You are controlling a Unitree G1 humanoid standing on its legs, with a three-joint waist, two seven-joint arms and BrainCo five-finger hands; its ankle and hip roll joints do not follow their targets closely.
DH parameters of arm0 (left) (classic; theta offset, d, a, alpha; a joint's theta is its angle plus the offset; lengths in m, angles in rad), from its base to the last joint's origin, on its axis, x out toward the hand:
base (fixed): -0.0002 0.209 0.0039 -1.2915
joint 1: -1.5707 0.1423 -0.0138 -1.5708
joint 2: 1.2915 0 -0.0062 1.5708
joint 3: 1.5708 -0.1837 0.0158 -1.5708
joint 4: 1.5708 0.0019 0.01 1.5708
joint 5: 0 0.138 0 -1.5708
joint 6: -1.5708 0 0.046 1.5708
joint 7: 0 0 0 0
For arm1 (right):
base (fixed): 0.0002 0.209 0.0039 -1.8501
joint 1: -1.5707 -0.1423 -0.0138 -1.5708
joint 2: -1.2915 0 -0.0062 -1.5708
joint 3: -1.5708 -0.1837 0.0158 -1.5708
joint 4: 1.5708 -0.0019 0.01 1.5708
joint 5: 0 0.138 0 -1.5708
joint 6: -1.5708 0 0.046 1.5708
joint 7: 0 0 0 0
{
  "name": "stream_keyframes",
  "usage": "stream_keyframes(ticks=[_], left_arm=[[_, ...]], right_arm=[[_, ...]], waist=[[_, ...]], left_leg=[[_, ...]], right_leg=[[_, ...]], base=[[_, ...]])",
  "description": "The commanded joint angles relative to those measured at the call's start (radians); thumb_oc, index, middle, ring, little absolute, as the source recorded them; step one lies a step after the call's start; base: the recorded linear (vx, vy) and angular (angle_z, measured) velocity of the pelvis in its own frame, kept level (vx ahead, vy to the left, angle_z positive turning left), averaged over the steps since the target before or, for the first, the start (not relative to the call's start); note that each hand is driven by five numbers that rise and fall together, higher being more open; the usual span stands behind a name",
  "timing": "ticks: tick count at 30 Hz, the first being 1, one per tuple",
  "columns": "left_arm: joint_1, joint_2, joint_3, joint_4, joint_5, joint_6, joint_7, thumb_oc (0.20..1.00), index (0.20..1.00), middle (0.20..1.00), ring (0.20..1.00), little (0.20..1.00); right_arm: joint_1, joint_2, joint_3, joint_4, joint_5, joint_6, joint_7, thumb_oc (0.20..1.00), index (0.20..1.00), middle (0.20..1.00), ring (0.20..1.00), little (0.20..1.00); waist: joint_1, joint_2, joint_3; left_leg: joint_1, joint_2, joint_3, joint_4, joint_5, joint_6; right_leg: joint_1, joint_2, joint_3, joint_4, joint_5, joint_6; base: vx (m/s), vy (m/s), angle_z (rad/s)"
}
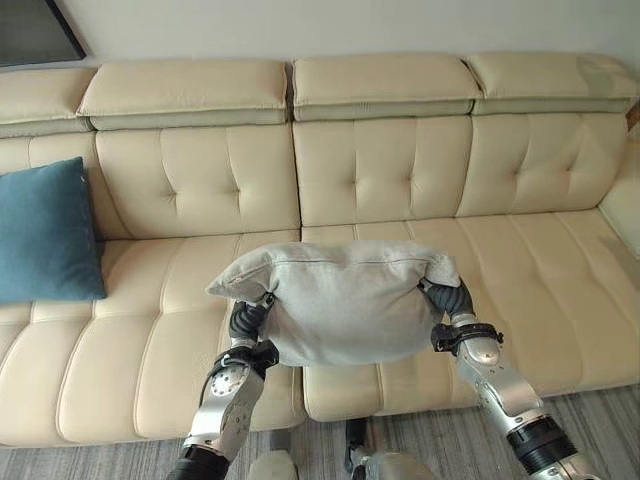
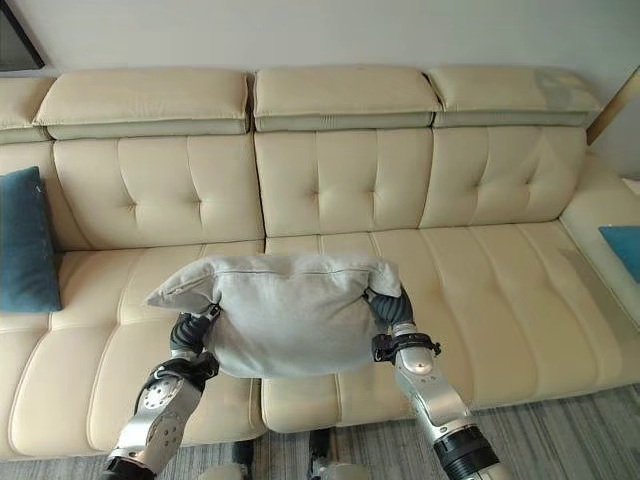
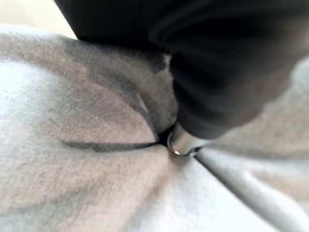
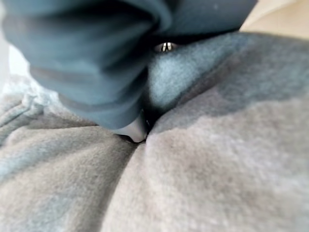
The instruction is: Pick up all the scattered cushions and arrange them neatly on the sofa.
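Note:
A grey cushion (image 1: 340, 300) hangs in the air in front of the cream sofa (image 1: 400, 170), over the middle of its seat. My left hand (image 1: 248, 320) is pressed into its left end and my right hand (image 1: 450, 298) into its right end, and the upper corners drape over both wrists. In the left wrist view my left hand (image 3: 217, 72) sinks into the creased grey cloth (image 3: 72, 121). The right wrist view shows my right hand (image 4: 87, 63) buried in the same cushion (image 4: 217, 169). A blue cushion (image 1: 45, 235) leans upright against the sofa back at the far left.
Another blue cushion (image 2: 622, 245) lies on the sofa's side section at the far right. The seat under the grey cushion and to its right is bare. Grey wood floor (image 1: 600, 420) runs along the sofa's front edge.

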Motion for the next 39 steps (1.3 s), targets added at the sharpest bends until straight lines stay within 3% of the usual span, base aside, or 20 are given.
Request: stream_keyframes(ticks=[1, 10, 18, 25, 37, 38, 39], left_arm=[[-0.118, -0.014, -0.092, -0.107, 0.039, -0.085, -0.025, 0.2, 0.2, 0.2, 0.2, 0.2], [-0.174, 0.003, -0.087, -0.071, 0.068, -0.088, 0.012, 0.2, 0.2, 0.2, 0.2, 0.2], [-0.323, 0.042, -0.079, 0.01, 0.071, -0.108, 0.057, 0.2, 0.2, 0.2, 0.2, 0.2], [-0.582, 0.11, -0.128, 0.225, 0.017, -0.123, 0.067, 0.2, 0.2, 0.2, 0.2, 0.2], [-0.862, 0.189, -0.203, 0.543, 0.051, -0.123, 0.058, 0.2, 0.2, 0.2, 0.2, 0.2], [-0.911, 0.201, -0.216, 0.622, 0.076, -0.111, 0.063, 0.627, 0.627, 0.627, 0.627, 0.627], [-0.944, 0.202, -0.225, 0.691, 0.089, -0.096, 0.066, 1.0, 1.0, 1.0, 1.0, 1.0]], right_arm=[[-0.093, 0.068, 0.08, -0.095, -0.006, -0.089, 0.013, 0.2, 0.2, 0.2, 0.2, 0.2], [-0.181, 0.093, 0.093, -0.026, -0.016, -0.073, -0.024, 0.2, 0.2, 0.2, 0.2, 0.2], [-0.338, 0.119, 0.13, 0.098, -0.032, -0.056, -0.064, 0.2, 0.2, 0.2, 0.2, 0.2], [-0.546, 0.118, 0.167, 0.296, -0.019, -0.034, -0.1, 0.2, 0.2, 0.2, 0.2, 0.2], [-0.8, 0.119, 0.239, 0.561, -0.034, -0.047, -0.109, 0.2, 0.2, 0.2, 0.2, 0.2], [-0.839, 0.118, 0.255, 0.629, -0.038, -0.041, -0.113, 0.2, 0.2, 0.2, 0.2, 0.2], [-0.859, 0.12, 0.266, 0.682, -0.037, -0.034, -0.11, 1.0, 1.0, 1.0, 1.0, 1.0]], waist=[[0.024, -0.009, -0.031], [0.05, -0.027, -0.026], [0.062, -0.033, -0.023], [0.062, -0.042, 0.01], [0.067, -0.055, 0.059], [0.066, -0.059, 0.062], [0.066, -0.061, 0.065]], left_leg=[[0.026, -0.016, 0.003, -0.013, -0.031, -0.01], [0.046, -0.028, 0.004, -0.037, -0.045, 0.001], [0.02, -0.038, 0.001, -0.044, -0.051, 0.003], [-0.049, -0.037, 0.001, -0.044, -0.036, -0.002], [-0.154, -0.036, -0.006, -0.039, -0.01, -0.011], [-0.165, -0.035, -0.006, -0.039, -0.006, -0.013], [-0.164, -0.035, -0.005, -0.039, -0.006, -0.014]], right_leg=[[0.114, -0.091, 0.027, 0.038, -0.216, 0.13], [0.122, -0.106, 0.026, 0.027, -0.213, 0.145], [0.097, -0.119, 0.023, 0.015, -0.198, 0.159], [0.025, -0.119, 0.025, 0.012, -0.173, 0.168], [-0.083, -0.115, 0.033, 0.017, -0.138, 0.175], [-0.092, -0.114, 0.031, 0.013, -0.132, 0.177], [-0.09, -0.112, 0.031, 0.01, -0.13, 0.179]], base=[[0.14, 0.092, -0.09], [0.07, 0.045, 0.06], [0.03, 0.035, 0.03], [-0.02, 0.021, 0.06], [-0.02, 0.007, 0.01], [-0.03, 0.005, 0.05], [-0.02, 0.004, 0.04]])
